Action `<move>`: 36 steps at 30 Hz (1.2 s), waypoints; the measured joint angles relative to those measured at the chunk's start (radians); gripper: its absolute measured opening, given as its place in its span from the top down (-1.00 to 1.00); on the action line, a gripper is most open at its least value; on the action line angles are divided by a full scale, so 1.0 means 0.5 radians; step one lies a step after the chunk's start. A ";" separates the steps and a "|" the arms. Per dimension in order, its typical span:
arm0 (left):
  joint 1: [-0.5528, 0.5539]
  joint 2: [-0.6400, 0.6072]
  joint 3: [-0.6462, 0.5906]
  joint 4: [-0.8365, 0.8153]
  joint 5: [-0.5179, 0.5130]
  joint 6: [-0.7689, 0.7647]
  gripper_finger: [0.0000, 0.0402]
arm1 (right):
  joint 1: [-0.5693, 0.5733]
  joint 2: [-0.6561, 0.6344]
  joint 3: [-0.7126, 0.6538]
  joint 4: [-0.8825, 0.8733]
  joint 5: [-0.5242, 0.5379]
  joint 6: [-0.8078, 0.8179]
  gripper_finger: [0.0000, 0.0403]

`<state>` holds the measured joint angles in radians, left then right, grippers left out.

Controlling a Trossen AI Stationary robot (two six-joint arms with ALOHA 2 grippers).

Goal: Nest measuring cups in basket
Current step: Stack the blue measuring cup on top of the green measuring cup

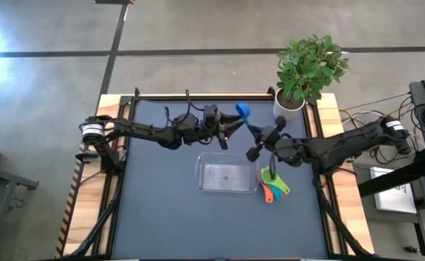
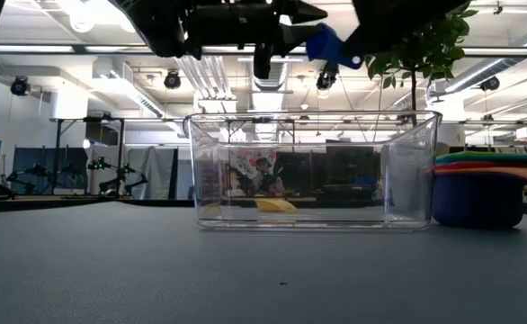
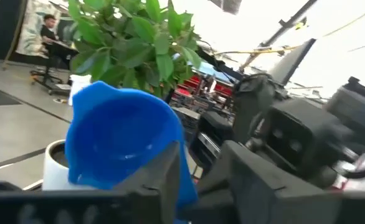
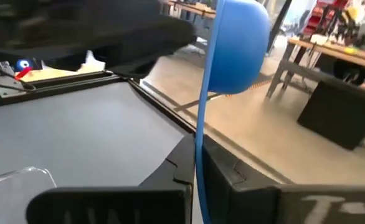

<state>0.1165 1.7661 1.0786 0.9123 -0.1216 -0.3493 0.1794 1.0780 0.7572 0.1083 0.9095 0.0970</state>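
Note:
A blue measuring cup [image 1: 243, 111] hangs in the air just beyond the far edge of the clear basket [image 1: 225, 176]. My right gripper [image 1: 258, 138] is shut on its handle. My left gripper [image 1: 233, 125] reaches in from the left and stands open at the cup's bowl [image 3: 117, 140], whose hollow faces it. In the left wrist view a strip of blue shows between its fingers [image 3: 161, 180]. The other measuring cups [image 1: 271, 185] lie nested in a stack on the table just right of the basket, green, orange and teal handles fanned out. The basket holds no cup. My right gripper pinches the blue cup's flat handle [image 4: 199, 127] between its two fingers, at the handle's free end. The fingers come about level from the table's right and lie along the handle. The cup is lifted clear, on its side, its bowl [image 4: 235, 46] beyond the fingertips. Whether my left gripper touches the cup, I cannot tell.
A green plant in a white pot [image 1: 291, 101] stands at the table's far right corner, close behind the blue cup. In the low view the stack of cups [image 2: 479, 184] sits right beside the basket's wall [image 2: 407, 171].

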 joint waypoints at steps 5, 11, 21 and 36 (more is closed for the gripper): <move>0.000 -0.051 0.000 -0.102 0.034 0.072 0.09 | 0.032 -0.218 -0.001 -0.391 -0.134 0.269 0.96; -0.007 -0.209 -0.002 -0.452 0.117 0.213 -0.14 | 0.229 -0.456 -0.054 -0.919 -0.338 0.807 0.96; -0.069 -0.393 -0.026 -0.712 0.114 0.392 -0.11 | 0.945 -0.724 -0.340 -1.105 -0.300 1.862 0.96; -0.073 -0.373 -0.039 -0.742 0.108 0.399 -0.09 | 1.739 -0.620 -0.597 -1.103 0.101 3.115 0.96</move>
<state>0.0799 1.5795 1.0592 0.5415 -0.0677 -0.1497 1.0488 0.7682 0.4586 -0.4434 0.9600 1.6543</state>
